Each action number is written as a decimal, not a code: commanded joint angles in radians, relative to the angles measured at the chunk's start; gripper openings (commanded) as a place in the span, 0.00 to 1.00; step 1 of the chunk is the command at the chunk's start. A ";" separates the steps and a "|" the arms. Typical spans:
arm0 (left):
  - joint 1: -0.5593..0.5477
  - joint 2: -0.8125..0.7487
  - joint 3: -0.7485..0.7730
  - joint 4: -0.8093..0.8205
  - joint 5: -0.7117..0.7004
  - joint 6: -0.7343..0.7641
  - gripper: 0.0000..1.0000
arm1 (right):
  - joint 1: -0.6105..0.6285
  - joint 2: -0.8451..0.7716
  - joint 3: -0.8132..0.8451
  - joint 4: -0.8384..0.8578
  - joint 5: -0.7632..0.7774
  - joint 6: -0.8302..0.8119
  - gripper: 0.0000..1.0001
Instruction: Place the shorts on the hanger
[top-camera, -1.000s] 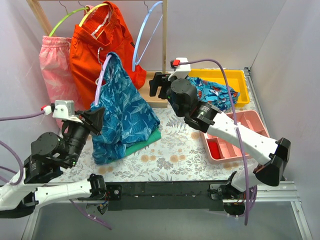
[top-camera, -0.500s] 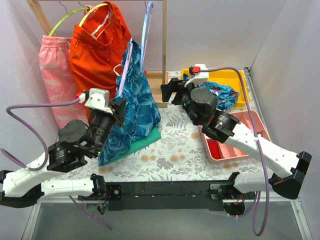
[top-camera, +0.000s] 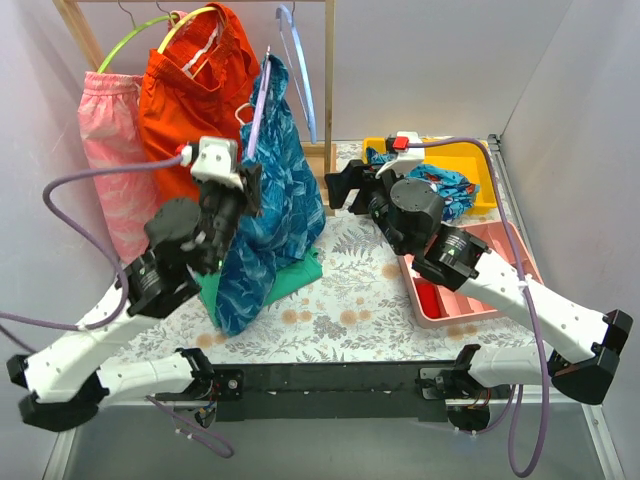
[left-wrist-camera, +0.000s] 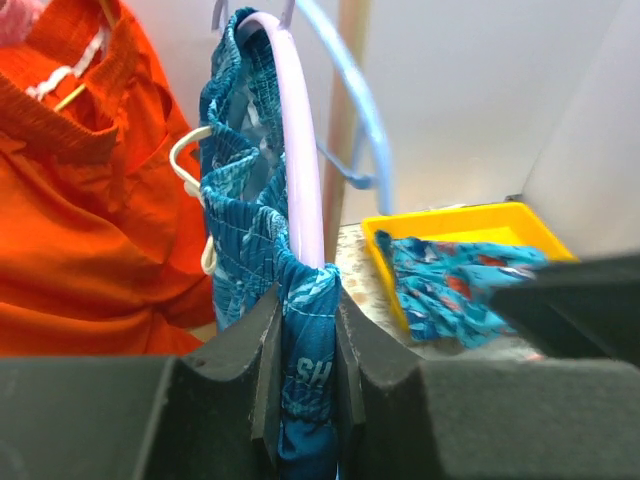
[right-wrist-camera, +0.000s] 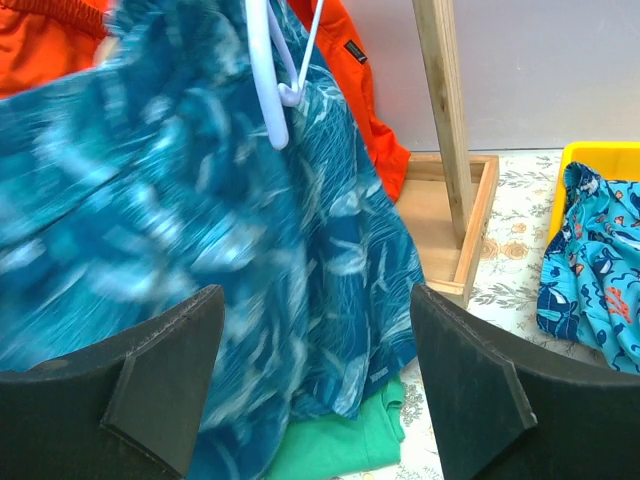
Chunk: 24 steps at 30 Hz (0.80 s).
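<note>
The teal leaf-print shorts (top-camera: 278, 205) hang over the pale lavender hanger (top-camera: 259, 105), held high beside the rack's post. My left gripper (top-camera: 250, 187) is shut on the shorts' waistband and the hanger together. In the left wrist view the hanger (left-wrist-camera: 305, 150) rises straight out of the left gripper (left-wrist-camera: 305, 300), with the shorts (left-wrist-camera: 235, 220) bunched along it. My right gripper (top-camera: 342, 186) is open and empty, just right of the shorts. The right wrist view shows the shorts (right-wrist-camera: 200, 250) in front of the open right gripper (right-wrist-camera: 315, 295) and a part of the light-blue hanger (right-wrist-camera: 268, 95).
A wooden rack (top-camera: 328, 90) holds orange shorts (top-camera: 190, 90), pink shorts (top-camera: 110, 130) and a light-blue hanger (top-camera: 303, 80). A green garment (top-camera: 300, 272) lies on the table. A yellow bin (top-camera: 470, 150) holds a blue speckled garment (top-camera: 435, 185). A pink tray (top-camera: 505, 250) is at the right.
My left gripper has lifted the shorts and hanger up and to the right, toward the rail. The right arm has shifted right and stayed open.
</note>
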 joint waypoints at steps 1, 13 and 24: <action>0.370 0.064 0.039 -0.067 0.390 -0.178 0.00 | 0.002 -0.054 -0.007 0.005 0.003 0.008 0.82; 0.801 0.161 0.103 0.061 0.876 -0.336 0.00 | 0.002 -0.100 0.004 -0.039 0.010 -0.035 0.82; 0.902 0.235 0.244 0.043 0.960 -0.353 0.00 | 0.002 -0.107 0.004 -0.032 -0.008 -0.040 0.82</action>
